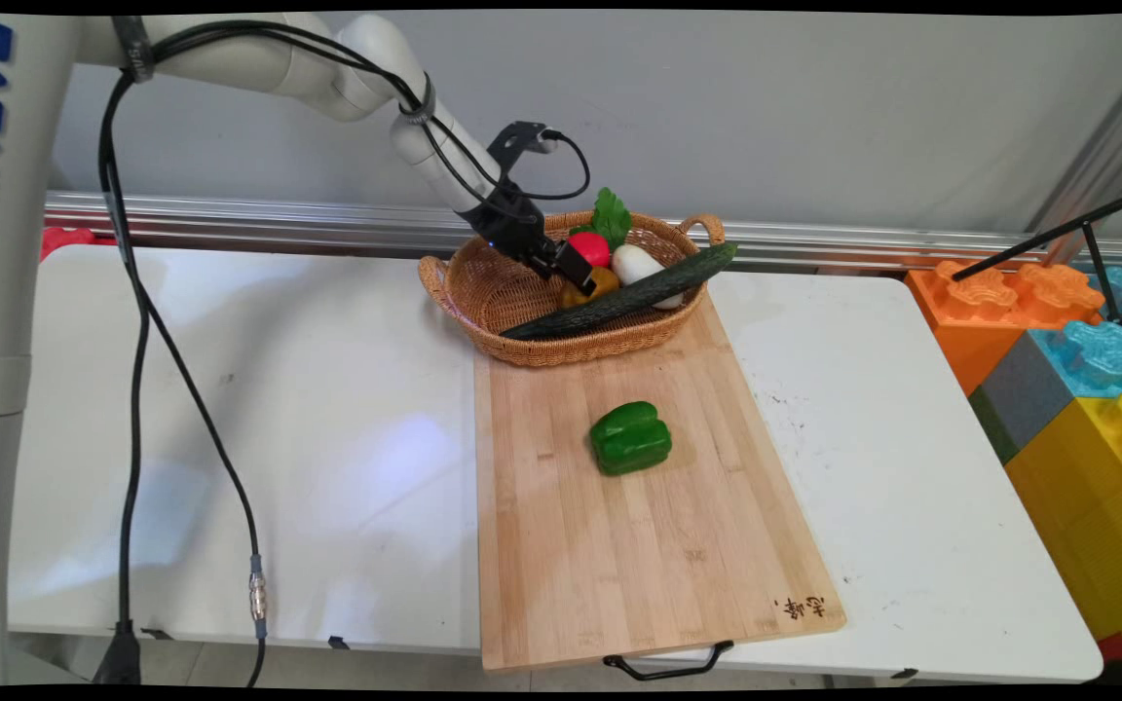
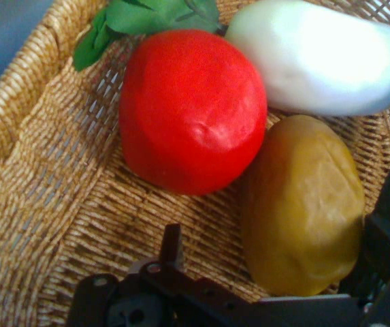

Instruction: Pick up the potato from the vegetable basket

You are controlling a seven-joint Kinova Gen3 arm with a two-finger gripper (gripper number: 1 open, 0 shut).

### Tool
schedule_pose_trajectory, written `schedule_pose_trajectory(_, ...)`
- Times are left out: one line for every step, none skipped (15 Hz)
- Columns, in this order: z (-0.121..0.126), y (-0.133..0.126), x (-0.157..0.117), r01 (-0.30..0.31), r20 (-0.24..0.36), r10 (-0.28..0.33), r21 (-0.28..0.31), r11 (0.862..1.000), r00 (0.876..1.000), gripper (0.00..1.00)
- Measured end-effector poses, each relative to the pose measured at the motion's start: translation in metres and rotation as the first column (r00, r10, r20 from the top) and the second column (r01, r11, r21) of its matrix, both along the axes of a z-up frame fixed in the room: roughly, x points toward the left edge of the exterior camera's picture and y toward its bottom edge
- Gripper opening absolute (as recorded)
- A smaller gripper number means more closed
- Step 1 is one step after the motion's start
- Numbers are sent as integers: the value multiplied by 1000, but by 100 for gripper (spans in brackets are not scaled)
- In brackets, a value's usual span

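My gripper reaches down into a wicker basket at the back of the table. In the hand view the gripper is open, its fingers standing on either side of a yellow-brown potato without closing on it. A red tomato lies just beyond the potato, with a white vegetable and a green leaf behind it. In the main view the potato is partly hidden by the gripper. A long dark cucumber lies across the basket's near rim.
A green bell pepper sits on a wooden cutting board in front of the basket. Coloured foam blocks and a black stand are at the right edge. Black cables hang at the left.
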State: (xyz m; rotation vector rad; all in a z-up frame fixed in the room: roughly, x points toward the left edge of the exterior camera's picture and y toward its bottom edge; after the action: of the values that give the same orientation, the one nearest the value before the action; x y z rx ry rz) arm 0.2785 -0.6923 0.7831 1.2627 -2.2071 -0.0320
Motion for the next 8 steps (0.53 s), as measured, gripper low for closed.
schedule_pose_trajectory(-2,0,-1,2,1,-2,0,1000,1000,100)
schedule_pose_trajectory(-4,0,-1,2,2,-2,1,1000,1000,100)
schedule_pose_trajectory(-6,0,-2,3,2,-3,1,1000,1000,100)
schedule_pose_trajectory(-8,0,-3,4,2,-4,2,1000,1000,100)
schedule_pose_trajectory(-10,0,-4,6,1,-6,2,1000,1000,100)
schedule_pose_trajectory(-12,0,-5,7,0,-7,2,1000,1000,100)
schedule_pose_trajectory(-13,0,-6,7,-1,-7,1,1000,1000,100)
schedule_pose_trajectory(-14,0,-7,8,-2,-8,0,1000,1000,100)
